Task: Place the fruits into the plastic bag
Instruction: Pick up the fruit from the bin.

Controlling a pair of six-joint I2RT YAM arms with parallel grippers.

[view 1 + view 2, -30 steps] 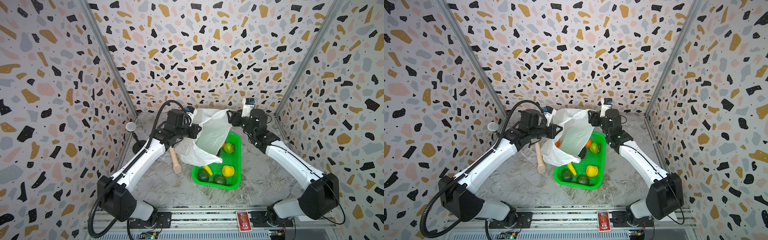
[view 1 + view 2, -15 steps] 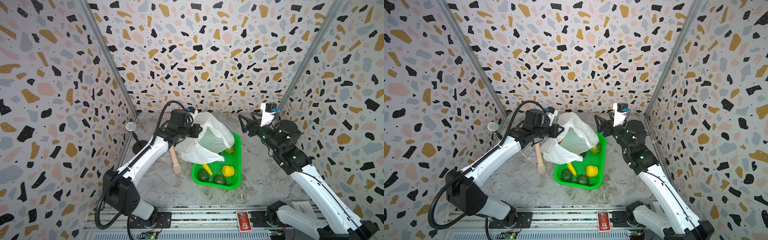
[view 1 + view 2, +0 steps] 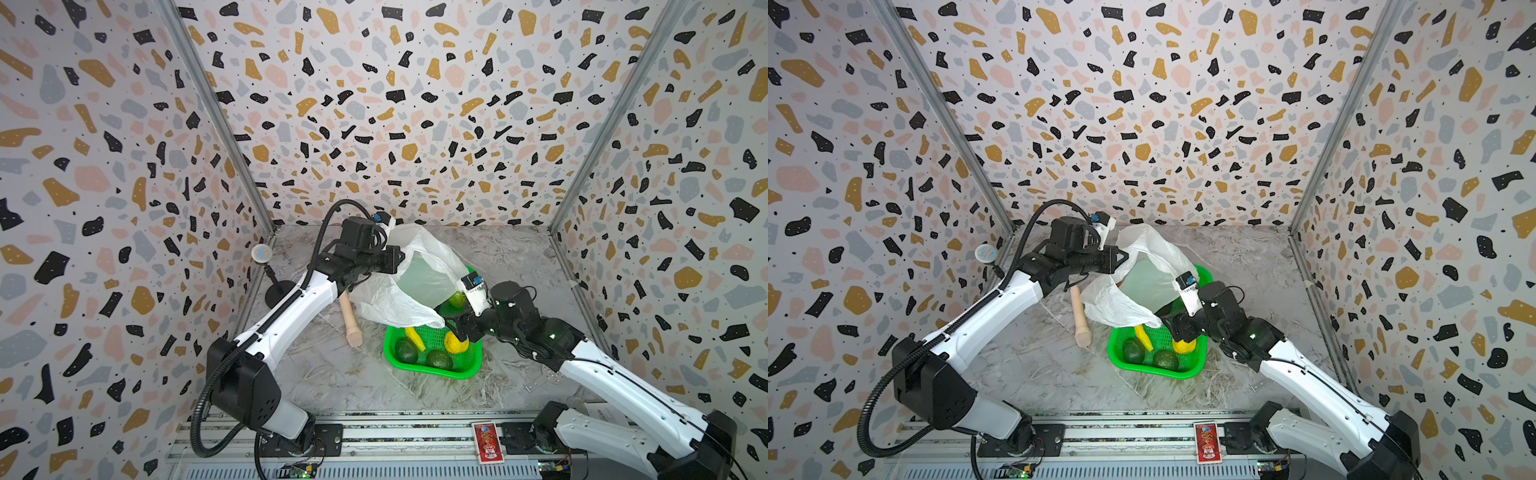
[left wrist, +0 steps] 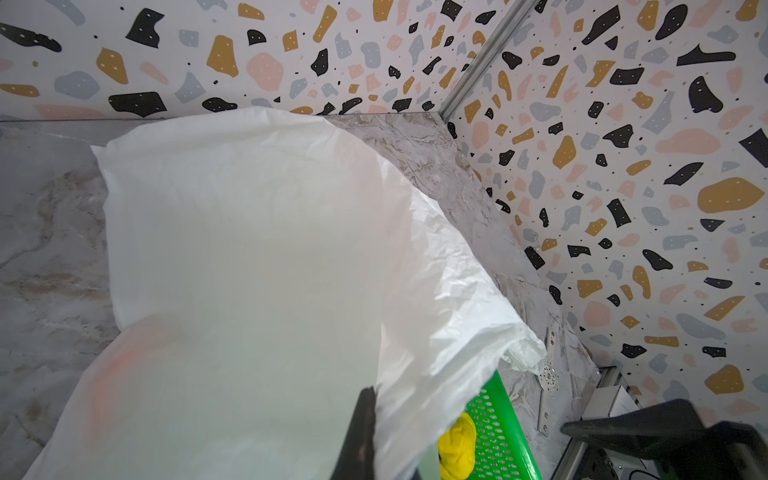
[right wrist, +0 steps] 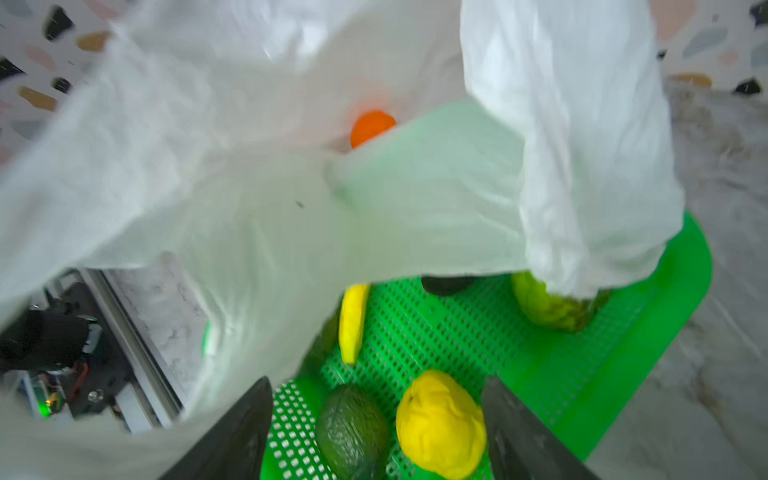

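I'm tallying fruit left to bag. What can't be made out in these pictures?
- Light green fruit: right wrist view, plastic bag covers its top.
- Orange: same view, blurred, half behind a bag fold.
- Left gripper: pinch point, all views, buried in plastic.

Plastic bag [image 3: 419,253]: thin translucent white film, crinkled, faint sheen.
Basket [image 3: 440,374]: bright green perforated plastic, glossy.
Lemon [image 5: 440,424]: yellow skin, matt, dimpled.
Avocado [image 5: 353,430]: dark green, pebbly, dull.
Banana [image 5: 353,320]: smooth yellow peel.
Stick [image 3: 351,320]: pale bare wood, smooth.
Tabletop [image 3: 324,374]: grey marble look, low sheen.
Arm shells [image 3: 291,309]: glossy white plastic.
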